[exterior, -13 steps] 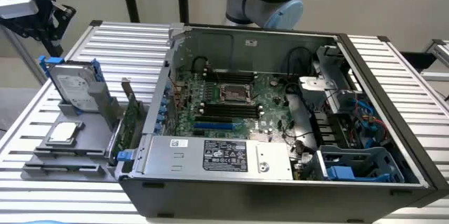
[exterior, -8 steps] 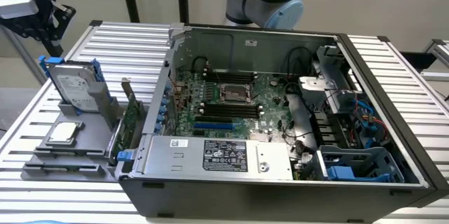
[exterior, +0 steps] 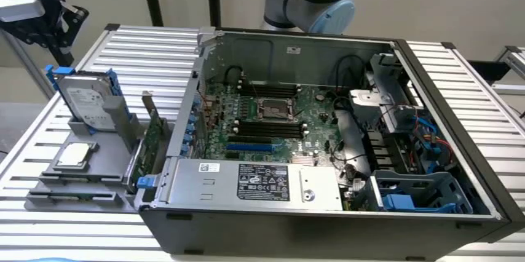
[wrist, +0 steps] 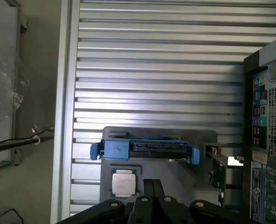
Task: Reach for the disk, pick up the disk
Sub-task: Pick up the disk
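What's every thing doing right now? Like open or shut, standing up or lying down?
Disk: standing upright in the grey holder, not held.
Chip: lying flat on the grey holder.
Green circuit card: standing on edge in the holder, beside the computer case.
Computer case: open, insides showing.
Hand: shut, empty, above the disk.

The bench (exterior: 147, 47), a silver top of ribbed metal slats, carries 2 things directly. A grey holder (exterior: 74, 197) sits on the slats below the tool (wrist: 152, 183), a little ahead of it. The open computer case (exterior: 328, 228) rests just beside that holder, farther off from the tool.
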Controlling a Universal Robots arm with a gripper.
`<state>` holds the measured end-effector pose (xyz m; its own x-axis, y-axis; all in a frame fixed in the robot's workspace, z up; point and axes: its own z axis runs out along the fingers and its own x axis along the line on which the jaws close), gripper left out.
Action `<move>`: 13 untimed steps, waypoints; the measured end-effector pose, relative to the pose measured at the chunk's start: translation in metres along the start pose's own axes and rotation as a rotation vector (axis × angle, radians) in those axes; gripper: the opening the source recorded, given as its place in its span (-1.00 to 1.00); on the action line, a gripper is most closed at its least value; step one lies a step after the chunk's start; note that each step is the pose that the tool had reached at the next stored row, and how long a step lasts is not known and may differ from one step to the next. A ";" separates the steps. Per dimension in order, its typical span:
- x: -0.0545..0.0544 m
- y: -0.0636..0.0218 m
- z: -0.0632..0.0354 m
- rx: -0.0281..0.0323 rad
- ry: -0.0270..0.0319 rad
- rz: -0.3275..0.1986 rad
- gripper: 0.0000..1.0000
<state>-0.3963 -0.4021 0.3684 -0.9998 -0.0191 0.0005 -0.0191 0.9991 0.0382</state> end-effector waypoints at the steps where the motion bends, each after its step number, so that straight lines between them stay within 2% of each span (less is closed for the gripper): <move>1: 0.001 0.0001 0.0001 0.0001 0.0002 0.000 -0.79; 4: 0.010 0.0047 0.0020 0.0014 -0.0002 0.000 -0.79; 9: 0.029 0.0214 0.0070 0.0056 -0.0009 0.000 -0.79; 11: 0.031 0.0254 0.0077 0.0093 -0.0009 0.000 -0.79; 13: 0.031 0.0258 0.0078 0.0124 -0.0009 0.000 -0.79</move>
<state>-0.4279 -0.3766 0.3617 -0.9998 -0.0192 -0.0004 -0.0192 0.9995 0.0258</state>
